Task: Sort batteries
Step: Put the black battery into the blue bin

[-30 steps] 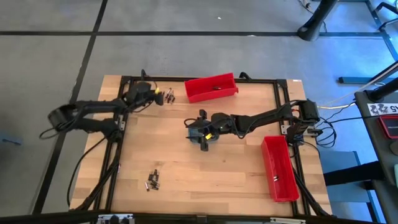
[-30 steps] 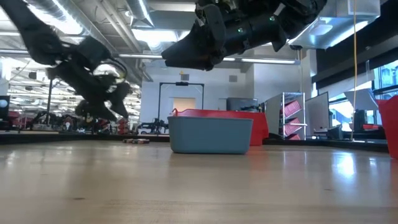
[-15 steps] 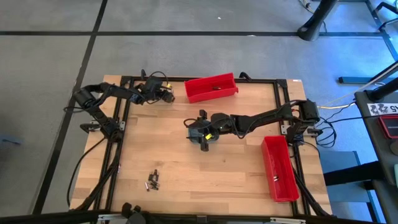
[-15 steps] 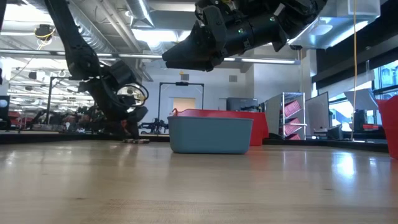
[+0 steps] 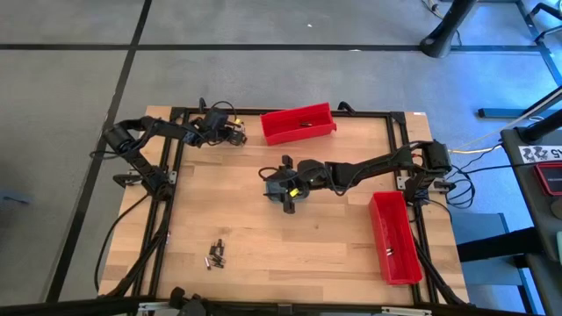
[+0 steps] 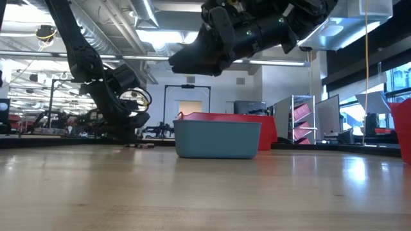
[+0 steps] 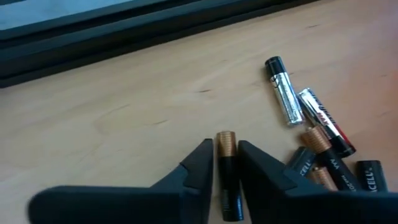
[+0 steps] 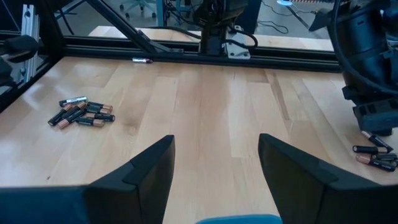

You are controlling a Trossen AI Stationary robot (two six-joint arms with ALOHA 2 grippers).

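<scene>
The left end effector (image 7: 225, 171) is down at the far left corner of the surface (image 5: 263, 228), and its two dark, smooth, pointed fingers (image 7: 196, 171) are clenched on one small battery (image 7: 227, 177). That battery is a thin round stick, black with a shiny copper end, and it lies flat on the wood between the finger tips. Just beside it sits a little pile of batteries (image 7: 323, 146), some black with copper ends and two silvery, touching each other. A second ago this end effector was wide apart and up off the pile; now it has come down and squeezed in.

The right end effector (image 8: 214, 165) hangs over the small grey-blue tray (image 6: 217, 138) in the middle of the surface, its fingers spread wide and holding nothing. It has not moved.

More batteries (image 5: 215, 254) lie in a loose heap near the front left. The surface is pale, smooth wood. Two long red bins, one (image 5: 299, 123) at the back and one (image 5: 395, 239) at the right, look like hard plastic.
</scene>
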